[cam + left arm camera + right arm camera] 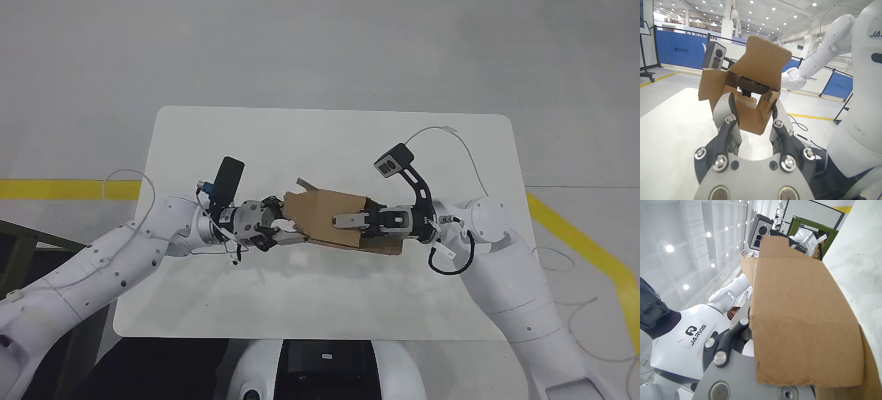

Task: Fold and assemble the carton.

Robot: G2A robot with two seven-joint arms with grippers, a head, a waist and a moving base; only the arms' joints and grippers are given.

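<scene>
Left end effector: part open at carton | right end effector: grasping carton | cartons: 1

Carton hung over the middle of the table, off its surface, lengthwise left to right. Left gripper was at its left, open end. Right gripper clamped the right end, one finger lying over the top face. A flap stood up at the left end, far side.
</scene>
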